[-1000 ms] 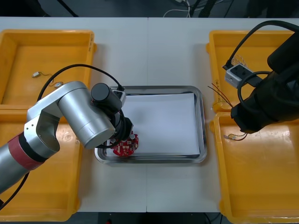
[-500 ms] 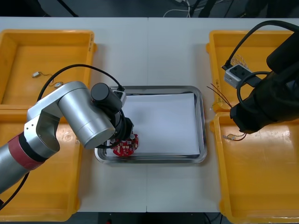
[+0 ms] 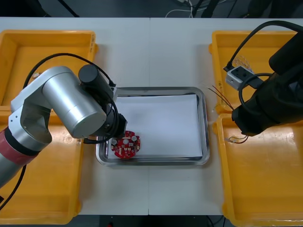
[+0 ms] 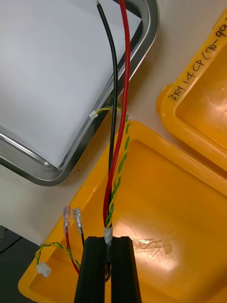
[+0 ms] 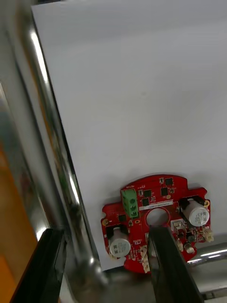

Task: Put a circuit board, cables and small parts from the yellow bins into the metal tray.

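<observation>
The red circuit board (image 3: 126, 146) lies in the lower-left corner of the metal tray (image 3: 204, 132), under the left gripper (image 5: 105, 236), whose fingers are spread wide and empty. At middle right, the right gripper (image 4: 108, 241) pinches a cable bundle (image 4: 116, 142) around its middle. The loose connectors may snag the rim of the yellow bin (image 4: 179, 213).

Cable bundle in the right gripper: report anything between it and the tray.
Nothing visible but the rims. The right gripper, shut on the red, black and yellow-green cable bundle, is over a yellow bin; only its rim and that of the metal tray lie between. The round red circuit board and open left gripper are at its opposite side.
</observation>
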`<action>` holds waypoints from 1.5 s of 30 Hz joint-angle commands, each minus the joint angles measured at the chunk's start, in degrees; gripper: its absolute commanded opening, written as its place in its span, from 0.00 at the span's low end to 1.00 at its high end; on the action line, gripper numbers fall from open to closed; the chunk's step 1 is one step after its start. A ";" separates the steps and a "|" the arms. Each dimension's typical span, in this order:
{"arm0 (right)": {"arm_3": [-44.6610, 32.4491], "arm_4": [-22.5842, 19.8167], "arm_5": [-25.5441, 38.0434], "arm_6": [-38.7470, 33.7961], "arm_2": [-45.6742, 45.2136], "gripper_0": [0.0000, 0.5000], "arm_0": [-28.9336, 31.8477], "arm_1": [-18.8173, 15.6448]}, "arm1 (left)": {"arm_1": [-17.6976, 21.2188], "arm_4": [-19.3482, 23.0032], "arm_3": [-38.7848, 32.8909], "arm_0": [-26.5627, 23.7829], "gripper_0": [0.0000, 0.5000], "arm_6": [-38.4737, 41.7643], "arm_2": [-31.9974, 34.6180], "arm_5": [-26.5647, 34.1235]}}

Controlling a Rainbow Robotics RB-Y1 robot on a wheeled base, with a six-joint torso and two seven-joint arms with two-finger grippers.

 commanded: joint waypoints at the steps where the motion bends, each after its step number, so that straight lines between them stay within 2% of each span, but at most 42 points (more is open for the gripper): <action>1: -0.36 0.20 0.26 2.68 4.07 0.06 -5.02 1.78 | 0.95 2.88 -2.54 -3.18 1.00 1.15 5.20 4.43; 14: 6.40 6.09 -0.40 5.49 14.44 0.07 -12.93 9.52 | 4.29 11.41 -2.36 -6.61 1.00 -4.92 16.28 13.36; 22: 13.43 7.32 -0.75 18.50 15.85 0.07 -15.75 13.12 | 8.95 17.30 -1.39 -7.31 1.00 -8.00 21.99 13.36; 25: 14.49 9.34 -1.63 23.16 18.05 0.07 -16.45 13.91 | 10.27 18.61 0.72 -8.28 1.00 -9.84 22.96 13.36; 31: 14.75 13.38 -4.09 30.37 22.18 0.07 -16.54 14.79 | 11.41 19.05 7.40 -11.09 1.00 -15.82 24.98 13.36; 38: 15.98 12.94 -5.06 38.98 23.14 0.07 -16.54 15.67 | 12.03 17.74 14.16 -13.46 1.00 -23.20 28.23 13.36; 45: 17.39 13.20 -5.15 45.75 23.76 0.07 -15.39 17.08 | 12.91 13.78 19.61 -16.10 1.00 -30.85 29.90 13.36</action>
